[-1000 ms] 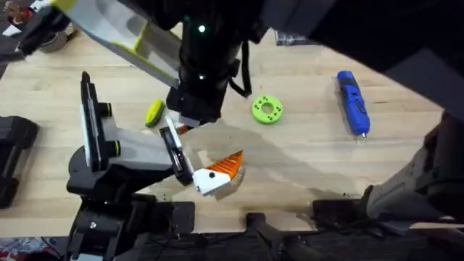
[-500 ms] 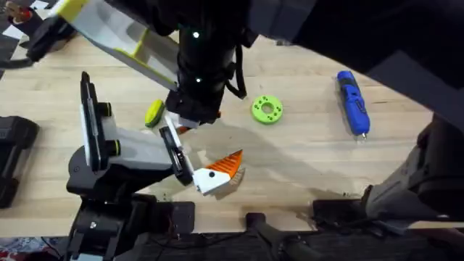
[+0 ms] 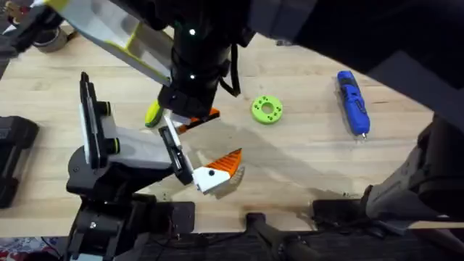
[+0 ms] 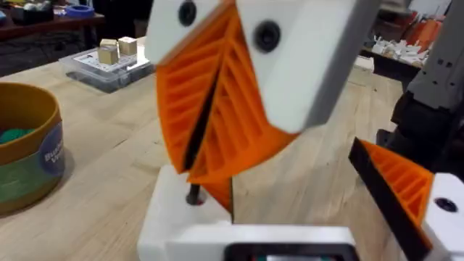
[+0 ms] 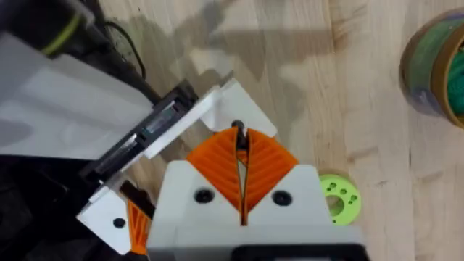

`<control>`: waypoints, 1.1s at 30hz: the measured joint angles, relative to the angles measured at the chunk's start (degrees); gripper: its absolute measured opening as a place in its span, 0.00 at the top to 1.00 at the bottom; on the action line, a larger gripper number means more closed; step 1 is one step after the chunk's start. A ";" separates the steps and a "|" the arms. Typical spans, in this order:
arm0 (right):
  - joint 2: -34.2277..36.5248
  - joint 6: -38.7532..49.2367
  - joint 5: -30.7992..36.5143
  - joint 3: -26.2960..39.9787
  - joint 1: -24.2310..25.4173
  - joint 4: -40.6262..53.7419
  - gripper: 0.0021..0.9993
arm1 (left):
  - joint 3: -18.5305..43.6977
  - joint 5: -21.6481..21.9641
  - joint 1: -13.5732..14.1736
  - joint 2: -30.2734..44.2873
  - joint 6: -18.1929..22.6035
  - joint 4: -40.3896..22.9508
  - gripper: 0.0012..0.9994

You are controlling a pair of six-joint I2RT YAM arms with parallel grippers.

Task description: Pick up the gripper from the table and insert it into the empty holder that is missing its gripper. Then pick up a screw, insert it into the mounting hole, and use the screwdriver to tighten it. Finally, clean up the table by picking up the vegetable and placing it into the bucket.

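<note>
Right pincer (image 5: 240, 145) is clenched on a screw (image 3: 194, 122), held just above the holder (image 3: 171, 148). Left pincer (image 4: 199, 156) is open. Vegetable (image 3: 152, 113) and screwdriver (image 3: 353, 101) lie on the worktop (image 3: 304, 156).

grained wooden table (image 3: 304, 156); glossy blue plastic screwdriver (image 3: 353, 102).

Wooden table (image 3: 304, 156) carries blue screwdriver (image 3: 353, 102); green ring (image 3: 267, 109); vegetable (image 3: 152, 114) (yellow-green)
</note>
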State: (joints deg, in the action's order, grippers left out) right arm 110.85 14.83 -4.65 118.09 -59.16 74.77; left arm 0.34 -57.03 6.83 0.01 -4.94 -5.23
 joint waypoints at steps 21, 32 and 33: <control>0.02 -0.91 -1.01 2.09 -0.09 -0.11 0.99 | 0.00 -0.42 0.00 0.00 0.17 -0.02 0.01; -0.99 -1.53 -1.00 12.49 -0.09 4.42 0.99 | 0.00 -0.45 0.00 0.00 0.18 -0.02 0.01; -1.10 -1.53 -1.00 12.56 -0.09 4.63 0.99 | 0.00 -0.45 0.00 0.00 0.18 -0.02 0.01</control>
State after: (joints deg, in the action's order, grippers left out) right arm 109.75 13.30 -5.65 130.65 -59.24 79.40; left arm 0.34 -57.47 6.83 0.01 -4.75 -5.26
